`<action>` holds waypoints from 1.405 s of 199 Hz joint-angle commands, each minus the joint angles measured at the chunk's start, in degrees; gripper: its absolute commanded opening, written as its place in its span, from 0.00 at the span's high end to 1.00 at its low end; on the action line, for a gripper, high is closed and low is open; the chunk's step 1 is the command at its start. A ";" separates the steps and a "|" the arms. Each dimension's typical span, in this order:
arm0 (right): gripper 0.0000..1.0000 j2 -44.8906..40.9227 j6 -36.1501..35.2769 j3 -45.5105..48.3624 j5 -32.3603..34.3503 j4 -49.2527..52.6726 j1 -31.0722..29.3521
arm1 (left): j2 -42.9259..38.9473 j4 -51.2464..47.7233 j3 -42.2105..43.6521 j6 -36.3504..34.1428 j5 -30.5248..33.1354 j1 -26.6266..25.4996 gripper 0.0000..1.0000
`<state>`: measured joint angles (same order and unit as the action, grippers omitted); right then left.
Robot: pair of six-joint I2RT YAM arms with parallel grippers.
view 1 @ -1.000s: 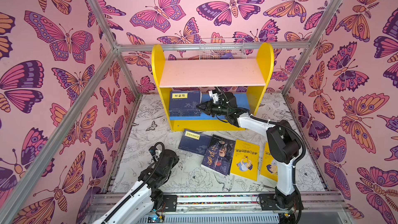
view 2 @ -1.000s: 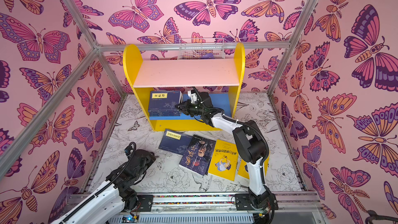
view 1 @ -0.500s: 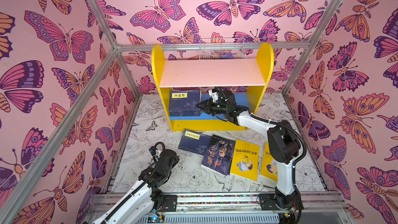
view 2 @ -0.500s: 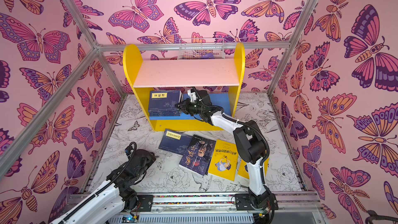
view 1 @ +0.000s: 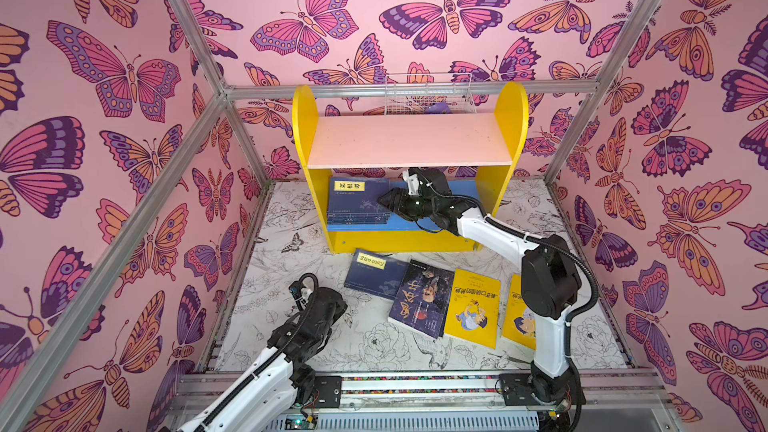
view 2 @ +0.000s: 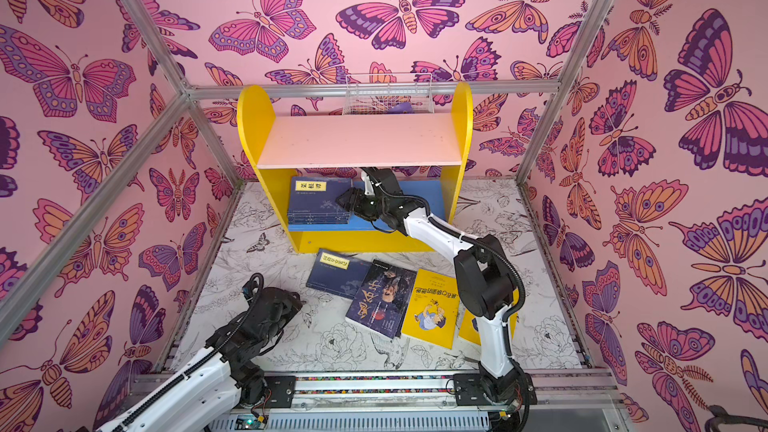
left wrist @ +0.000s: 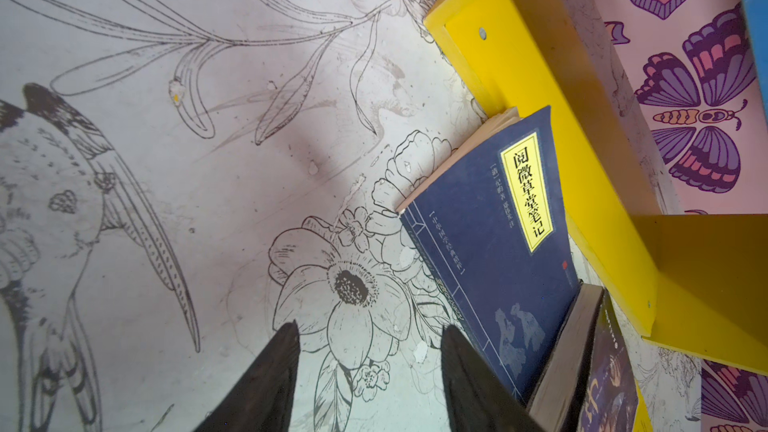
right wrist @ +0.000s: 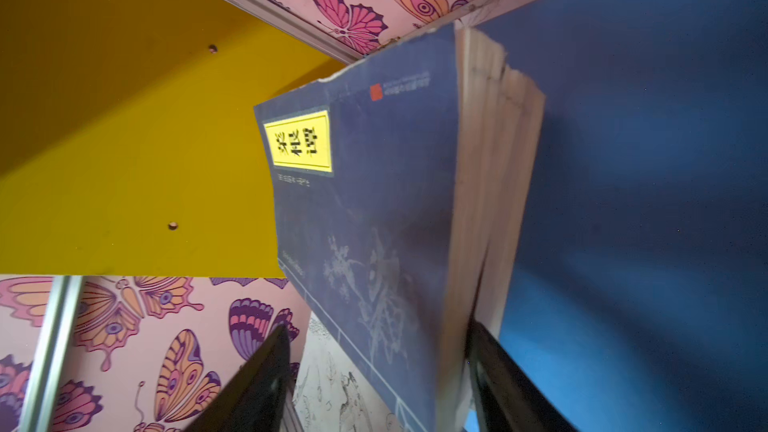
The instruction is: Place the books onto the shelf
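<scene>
The right claw (view 1: 385,200) reaches in under the pink board of the shelf (view 1: 513,118), its jaws spread on either side of the near corner of a stack of navy books (view 1: 357,201). The stack lies flat on the blue lower board (right wrist: 644,160), hard against the left side panel. From the right wrist view I'd say the claw is not pinching anything, though one finger sits very close to the page edges.

The left claw (left wrist: 370,326) hovers low over the counter (view 1: 374,347), spread and empty, just beside a lone navy book (view 1: 374,274).

Four books are left lying flat in a row on the counter: that navy one, a dark one (view 1: 424,299) overlapping its edge, a yellow one (view 1: 471,307), and a second yellow one (view 1: 515,313) half hidden behind the right arm.

These look like thin, light paperbacks, floppy if held by one corner, with covers probably slick. Flat on the counter, they offer little to bite. The spine edge is the stiffest place to pinch, and the dark book's raised, overlapping edge looks the easiest way in.
</scene>
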<state>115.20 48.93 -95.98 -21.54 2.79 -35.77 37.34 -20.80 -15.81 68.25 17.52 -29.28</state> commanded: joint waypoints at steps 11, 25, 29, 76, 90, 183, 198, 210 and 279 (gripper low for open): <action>0.31 -1.30 -7.30 -4.19 5.75 6.51 -1.36 | 0.45 0.91 -0.25 -0.47 -1.24 0.19 0.43; 0.31 -1.62 -9.71 -4.34 7.00 7.46 -1.74 | 0.60 2.19 -0.68 -1.46 -1.84 0.19 0.43; 0.31 -1.76 -10.42 -4.24 7.10 7.65 -1.84 | 0.62 2.58 -0.87 -1.73 -1.99 0.19 0.43; 0.31 -8.27 -26.05 1.84 8.58 10.89 -2.11 | 1.89 5.59 -6.04 -3.04 -4.16 0.19 0.43; 0.31 -11.26 -31.32 5.11 11.37 12.38 -2.57 | 2.72 4.36 -6.92 -1.31 -3.91 0.19 0.43; 0.36 -16.86 -47.16 13.12 7.41 28.96 -12.88 | 7.39 2.11 -7.48 -3.93 -4.20 0.34 0.43; 0.35 -16.67 -44.42 17.48 6.90 26.33 -12.83 | 9.82 4.93 -7.47 -5.83 -4.89 0.62 0.42; 0.34 -15.62 -42.71 19.28 7.26 25.18 -12.75 | 12.12 8.33 -7.16 -7.14 -5.83 1.25 0.41; 0.35 -5.56 -38.91 16.37 6.74 23.03 -12.76 | 30.24 16.91 -12.50 -15.94 -5.74 5.72 0.40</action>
<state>106.56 8.21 -76.90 -13.61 27.22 -48.73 63.33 -8.21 -26.09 57.08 11.53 -24.32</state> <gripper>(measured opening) 0.658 0.603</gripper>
